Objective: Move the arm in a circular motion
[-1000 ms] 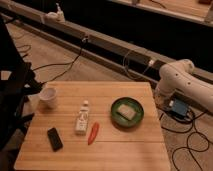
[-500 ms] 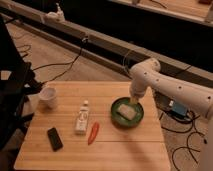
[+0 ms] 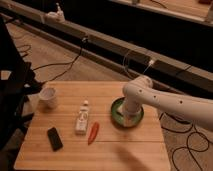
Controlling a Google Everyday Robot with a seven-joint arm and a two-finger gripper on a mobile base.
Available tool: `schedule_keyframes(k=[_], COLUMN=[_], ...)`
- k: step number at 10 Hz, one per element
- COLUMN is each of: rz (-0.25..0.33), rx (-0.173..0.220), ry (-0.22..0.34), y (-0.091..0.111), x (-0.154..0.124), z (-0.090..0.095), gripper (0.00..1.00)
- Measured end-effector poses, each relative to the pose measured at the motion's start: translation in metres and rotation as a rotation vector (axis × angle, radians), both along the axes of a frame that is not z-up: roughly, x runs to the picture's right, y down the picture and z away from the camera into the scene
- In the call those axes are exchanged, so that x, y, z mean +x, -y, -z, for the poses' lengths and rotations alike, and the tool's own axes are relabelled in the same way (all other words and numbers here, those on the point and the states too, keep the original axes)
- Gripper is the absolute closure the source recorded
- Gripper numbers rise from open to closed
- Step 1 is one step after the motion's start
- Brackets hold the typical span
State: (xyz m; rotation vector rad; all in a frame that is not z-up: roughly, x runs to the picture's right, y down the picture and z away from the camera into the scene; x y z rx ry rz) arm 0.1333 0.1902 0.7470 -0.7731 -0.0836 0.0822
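Fingers first: they're closed, but I honestly can't tell whether they have hold of anything. The gripper (image 3: 131, 117) points down right over the green bowl (image 3: 116, 113), and that's all I can make out. The arm (image 3: 170, 102) comes in from 3 o'clock, bends at a fat white joint and drops toward the bowl. My guess is we're partway round the circle, with the low end of the arm over the 3 o'clock side of the surface (image 3: 107, 92). The next move needs a smooth curved sweep that keeps enough height to clear the bowl rim and the small stuff nearby. Going left to right across the wooden surface, there's a white cup (image 3: 48, 96) at about 10 o'clock and a black phone-looking slab (image 3: 55, 138) near 8. A white bottle (image 3: 82, 118) lies close to the middle, with a red pepper-shaped thing (image 3: 93, 132) just beside it, and then comes the bowl. As for the room, it's dim, with something dark standing off the left edge. Cables (image 3: 60, 65) trail over the floor behind, a long ledge (image 3: 100, 42) runs across the back, and there's patterned floor at the right.
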Motion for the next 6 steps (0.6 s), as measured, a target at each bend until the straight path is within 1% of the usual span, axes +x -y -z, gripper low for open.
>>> schedule_keyframes(k=[1,3,4,5,6], rz=[-0.028,-0.146,-0.203,-0.235,-0.256], rx=[0.015,0.084,0.121,0.141,0.153], ry=[-0.024,-0.171,-0.256,-0.301,-0.340], y=[0.003,0.026,0.043,0.055,0.068], x=[0.016,0.087,0.126,0.145,0.159], z=[0.005,0.015,0.014,0.010,0.002], gripper=[1.00,1.00,1.00,1.00,1.00])
